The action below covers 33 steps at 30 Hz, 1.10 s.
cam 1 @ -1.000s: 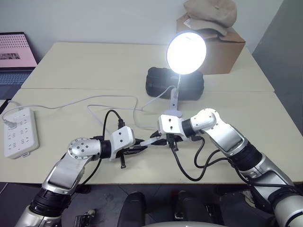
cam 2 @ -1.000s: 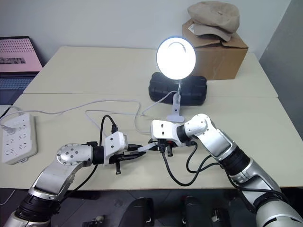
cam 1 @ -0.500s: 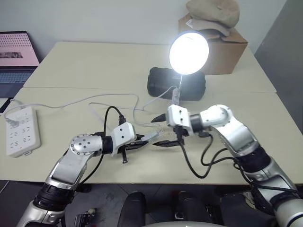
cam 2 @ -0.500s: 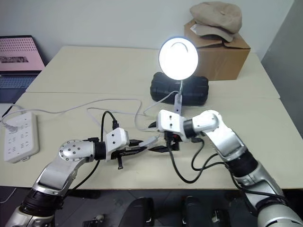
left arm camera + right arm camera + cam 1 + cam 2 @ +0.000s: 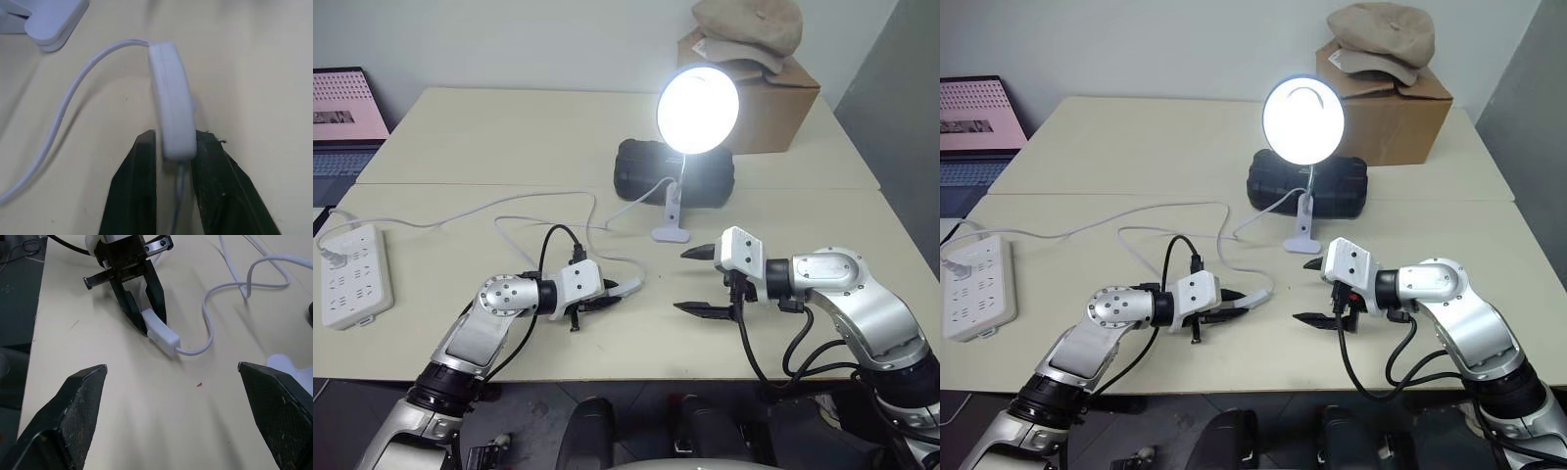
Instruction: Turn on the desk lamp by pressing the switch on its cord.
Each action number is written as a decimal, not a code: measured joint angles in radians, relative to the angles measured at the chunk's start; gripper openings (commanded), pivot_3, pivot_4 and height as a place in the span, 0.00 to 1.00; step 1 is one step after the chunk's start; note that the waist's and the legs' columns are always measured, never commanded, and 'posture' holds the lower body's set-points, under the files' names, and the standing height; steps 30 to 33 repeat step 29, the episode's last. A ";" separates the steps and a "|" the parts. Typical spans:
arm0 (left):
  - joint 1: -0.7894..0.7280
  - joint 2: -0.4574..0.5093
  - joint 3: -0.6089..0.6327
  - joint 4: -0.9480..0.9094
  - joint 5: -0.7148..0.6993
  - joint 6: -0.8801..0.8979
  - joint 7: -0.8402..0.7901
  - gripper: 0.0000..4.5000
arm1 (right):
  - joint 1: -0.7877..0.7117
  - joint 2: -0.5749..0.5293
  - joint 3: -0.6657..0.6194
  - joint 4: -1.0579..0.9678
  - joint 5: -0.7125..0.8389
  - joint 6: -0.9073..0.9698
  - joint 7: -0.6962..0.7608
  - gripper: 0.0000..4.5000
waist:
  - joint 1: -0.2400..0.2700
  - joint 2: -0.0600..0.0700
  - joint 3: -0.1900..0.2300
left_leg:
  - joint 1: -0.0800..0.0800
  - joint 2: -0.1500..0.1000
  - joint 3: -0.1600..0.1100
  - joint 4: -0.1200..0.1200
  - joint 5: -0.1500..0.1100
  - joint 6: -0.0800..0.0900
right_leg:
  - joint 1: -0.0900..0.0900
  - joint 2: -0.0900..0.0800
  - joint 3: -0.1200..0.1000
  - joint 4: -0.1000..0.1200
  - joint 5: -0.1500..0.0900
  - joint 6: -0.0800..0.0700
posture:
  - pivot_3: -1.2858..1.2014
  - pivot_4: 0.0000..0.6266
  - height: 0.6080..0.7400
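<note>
Desk lamp [image 5: 698,108] lit, clipped upright mid table [image 5: 460,127]. Left claw [image 5: 610,299] low over table w/ switch [image 5: 170,115] between its fingers, end of it clamped; cord [image 5: 538,201] loops back to lamp base. Right claw [image 5: 695,280] wide open, nothing held, just right of switch.

Desk lamp [image 5: 697,110] behind switch [image 5: 625,290]; power strip [image 5: 354,274] left.
</note>
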 measured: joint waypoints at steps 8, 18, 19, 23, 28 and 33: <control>0.050 0.059 0.031 -0.046 -0.060 0.011 -0.074 0.81 | 0.014 -0.010 0.001 -0.007 -0.001 -0.004 -0.029 1.00 | -0.002 0.000 0.000 | 0.000 0.001 0.000 0.000 0.000 0.000 | 0.000 0.000 -0.001 0.000 0.000 0.000 | 0.52 0.24 1.00; 0.419 0.112 0.334 -0.395 -0.223 0.208 0.037 0.90 | 0.025 -0.022 -0.017 0.025 0.010 -0.053 -0.028 1.00 | -0.003 -0.001 0.000 | 0.000 0.001 0.000 -0.001 0.000 0.000 | 0.000 0.000 0.000 0.000 0.000 0.000 | 0.52 0.24 1.00; 0.451 0.110 0.361 -0.408 -0.224 0.225 0.058 0.90 | 0.029 -0.026 -0.031 0.030 0.014 -0.057 -0.027 1.00 | -0.002 0.000 0.000 | 0.001 0.000 0.000 0.000 0.000 0.000 | 0.000 -0.001 0.000 0.000 0.000 0.000 | 0.52 0.24 1.00; 0.604 0.062 0.576 -0.486 -0.277 0.306 0.154 0.90 | 0.111 -0.043 -0.191 0.044 0.079 -0.115 -0.019 1.00 | 0.004 -0.002 0.000 | 0.001 0.000 -0.001 0.000 0.000 0.000 | 0.000 -0.001 -0.001 -0.001 0.000 0.000 | 0.52 0.24 1.00; 0.657 0.067 0.651 -0.550 -0.343 0.337 0.146 0.90 | 0.214 -0.104 -0.264 0.052 0.105 -0.206 0.045 1.00 | 0.009 -0.002 0.000 | 0.001 0.000 -0.001 0.000 0.000 0.000 | 0.001 -0.001 -0.001 -0.001 -0.003 -0.005 | 0.52 0.24 1.00; 0.661 0.068 0.654 -0.550 -0.345 0.337 0.141 0.90 | 0.218 -0.109 -0.267 0.055 0.107 -0.217 0.054 1.00 | 0.009 -0.002 0.000 | 0.002 0.000 -0.001 0.000 0.000 0.000 | 0.001 -0.001 -0.001 -0.001 -0.003 -0.005 | 0.52 0.24 1.00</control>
